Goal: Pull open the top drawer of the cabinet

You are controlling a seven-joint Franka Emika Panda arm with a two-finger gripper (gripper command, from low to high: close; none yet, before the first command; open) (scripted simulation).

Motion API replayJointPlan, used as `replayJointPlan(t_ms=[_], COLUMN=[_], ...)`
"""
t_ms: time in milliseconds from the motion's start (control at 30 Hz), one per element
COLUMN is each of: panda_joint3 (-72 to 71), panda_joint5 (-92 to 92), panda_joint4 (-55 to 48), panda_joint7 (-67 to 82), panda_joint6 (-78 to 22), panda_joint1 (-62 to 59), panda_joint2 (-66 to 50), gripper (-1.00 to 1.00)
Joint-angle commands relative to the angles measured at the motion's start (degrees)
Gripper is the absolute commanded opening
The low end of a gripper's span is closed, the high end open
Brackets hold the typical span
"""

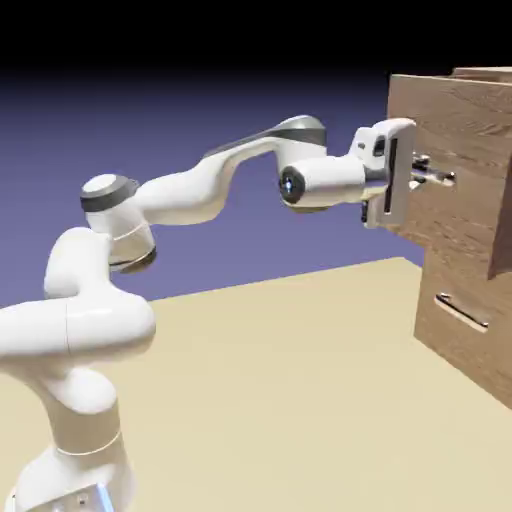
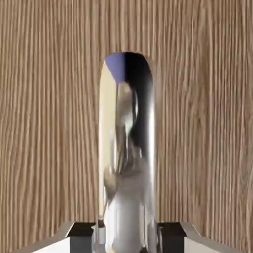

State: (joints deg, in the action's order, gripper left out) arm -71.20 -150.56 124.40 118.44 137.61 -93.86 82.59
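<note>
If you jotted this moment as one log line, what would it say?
gripper: shut on handle | top drawer: out from cabinet | lower drawer: closed

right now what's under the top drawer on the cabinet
Under the top drawer, which juts out from the cabinet, sits a second drawer front with its own silver handle. The gripper is shut on the top drawer's handle. The drawer's inside cannot be seen.
</note>
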Motion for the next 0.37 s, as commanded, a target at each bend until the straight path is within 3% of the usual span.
replayJointPlan(t_ms=[0, 200, 233, 333], panda_joint3=[0.59, 4.71, 4.71, 6.42], panda_joint5=[0.23, 3.40, 3.40, 5.10], panda_joint4=[2.08, 14.51, 14.51, 18.67], panda_joint7=[0.31, 0.95, 0.95, 0.84], panda_joint6=[-0.42, -2.33, -2.33, -2.48], panda_joint1=[1.67, 12.40, 12.40, 16.46], panda_joint2=[0.19, 1.96, 1.96, 2.92], gripper=[-1.00, -1.00, 1.00, 1.00])
